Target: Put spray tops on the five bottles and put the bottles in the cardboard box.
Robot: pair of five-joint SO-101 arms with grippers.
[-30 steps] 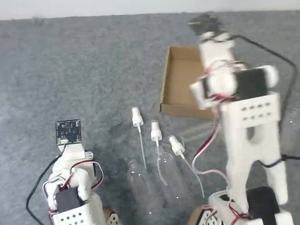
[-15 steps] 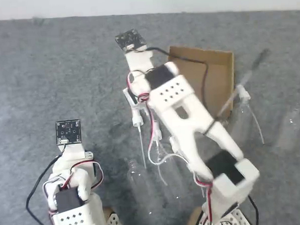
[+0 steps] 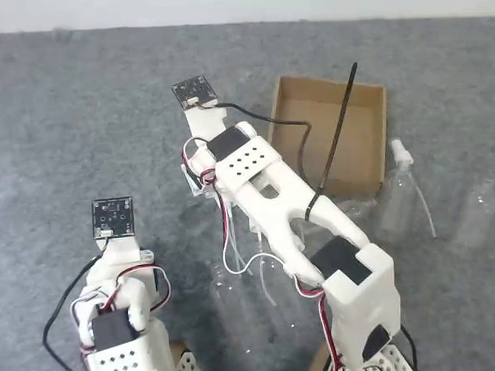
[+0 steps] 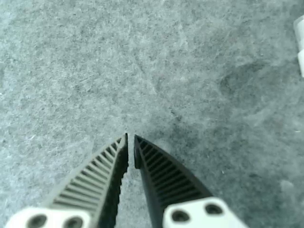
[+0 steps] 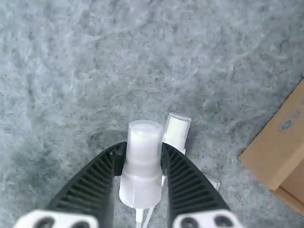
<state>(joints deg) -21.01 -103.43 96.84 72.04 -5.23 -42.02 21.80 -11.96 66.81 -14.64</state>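
Right gripper [image 5: 142, 148]: jaws clenched on a white spray top [image 5: 140, 166], one ribbed black finger pressed against each side of its body.
Grasped spray top: upright between the fingers, cap end pointing away from the wrist, above the grey carpet [image 3: 80, 119].
Second spray top [image 5: 176, 130]: lies on the carpet just beside the grasped one, outside the jaws.
Right arm [image 3: 272, 193]: extends from its base at the near right edge of the table diagonally toward the far left. Its wrist sits just left of the cardboard box [image 3: 328, 141].
Cardboard box: open, on the carpet at the far centre-right. A black cable crosses over its opening. In the right wrist view one corner [image 5: 280, 152] lies near the two spray tops.
First bottle [image 3: 396, 199]: clear, with a loose white spray top by its neck, on the carpet just right of the box, outside it.
Second clear bottle [image 3: 477, 212]: farther right, apart from the first bottle; its neck is too faint to judge.
Third clear bottle [image 3: 229, 297]: lies on the carpet at the near edge, between the two arm bases.
Left gripper [image 4: 130, 137]: jaws closed with nothing between them, tips separated by a thin slit, pointed down at bare carpet.
Left arm [image 3: 117, 314]: folded over its base at the near left corner, well apart from the box and bottles.
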